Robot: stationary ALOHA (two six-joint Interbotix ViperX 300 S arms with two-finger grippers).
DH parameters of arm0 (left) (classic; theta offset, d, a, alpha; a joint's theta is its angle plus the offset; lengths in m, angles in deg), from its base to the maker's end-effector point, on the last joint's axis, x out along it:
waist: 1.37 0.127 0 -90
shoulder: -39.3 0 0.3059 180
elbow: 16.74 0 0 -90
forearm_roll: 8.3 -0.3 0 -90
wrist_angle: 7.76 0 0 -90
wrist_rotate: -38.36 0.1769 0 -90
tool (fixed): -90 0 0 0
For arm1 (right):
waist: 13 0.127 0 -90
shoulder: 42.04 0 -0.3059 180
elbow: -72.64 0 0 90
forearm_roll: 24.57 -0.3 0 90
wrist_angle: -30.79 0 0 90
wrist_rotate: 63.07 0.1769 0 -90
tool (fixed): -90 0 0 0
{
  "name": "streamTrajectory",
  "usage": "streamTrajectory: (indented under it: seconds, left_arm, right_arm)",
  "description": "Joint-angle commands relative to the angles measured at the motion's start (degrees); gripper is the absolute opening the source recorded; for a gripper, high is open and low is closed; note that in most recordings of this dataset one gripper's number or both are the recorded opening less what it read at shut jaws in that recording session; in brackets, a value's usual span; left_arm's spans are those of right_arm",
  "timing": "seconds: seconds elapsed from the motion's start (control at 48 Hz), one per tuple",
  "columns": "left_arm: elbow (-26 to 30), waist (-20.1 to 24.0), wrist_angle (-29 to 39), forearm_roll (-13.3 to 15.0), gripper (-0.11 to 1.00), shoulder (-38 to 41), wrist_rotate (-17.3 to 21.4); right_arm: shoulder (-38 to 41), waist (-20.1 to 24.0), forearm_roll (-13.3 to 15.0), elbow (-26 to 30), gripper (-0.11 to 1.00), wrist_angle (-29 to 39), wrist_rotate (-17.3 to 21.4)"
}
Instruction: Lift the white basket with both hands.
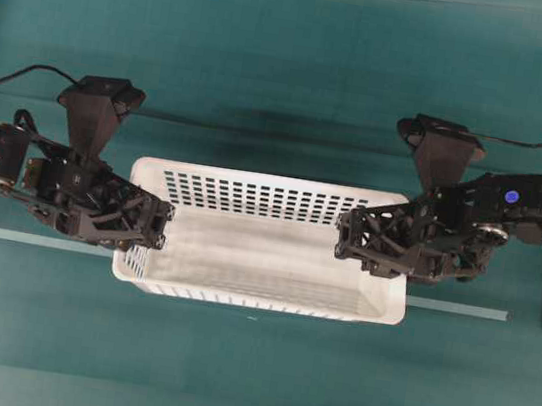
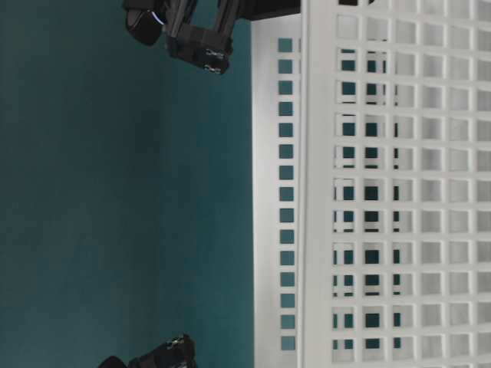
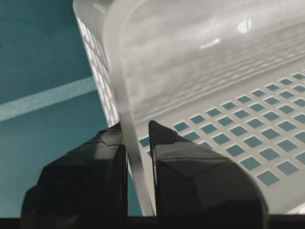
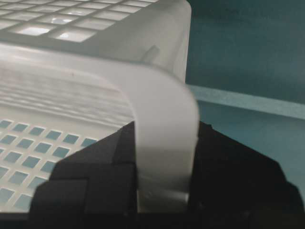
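A large rectangular white plastic basket (image 1: 265,248) with perforated walls and a rounded rim is seen at the middle of the teal table (image 1: 288,84), across a pale tape line; each short end wall is pinched between nearly closed jaws, by the left black skeletal gripper (image 3: 137,143) and the right one (image 4: 164,157); empty, thin-walled and smooth, it is judged light, flexible and slippery, best held just under the rim.

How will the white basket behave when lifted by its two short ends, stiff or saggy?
Likely light: the white basket is empty with perforated walls. Thin rim may flex where the left pincer and right pincer clamp it. Smooth plastic could slip if the pincers rise unevenly.
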Motion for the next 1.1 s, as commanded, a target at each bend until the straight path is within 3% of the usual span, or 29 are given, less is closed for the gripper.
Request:
streamTrajectory:
  seconds: [0.0, 1.083]
  left_arm:
    - [0.88, -0.88, -0.18, -0.18, 0.05, 0.09, 0.18]
    - [1.93, -2.55, -0.18, -0.18, 0.04, 2.64, 0.26]
  right_arm:
    - [0.09, 1.67, 0.44, 0.0, 0.16, 0.18, -0.26]
    - [2.11, 3.08, 0.44, -0.09, 0.16, -1.67, 0.18]
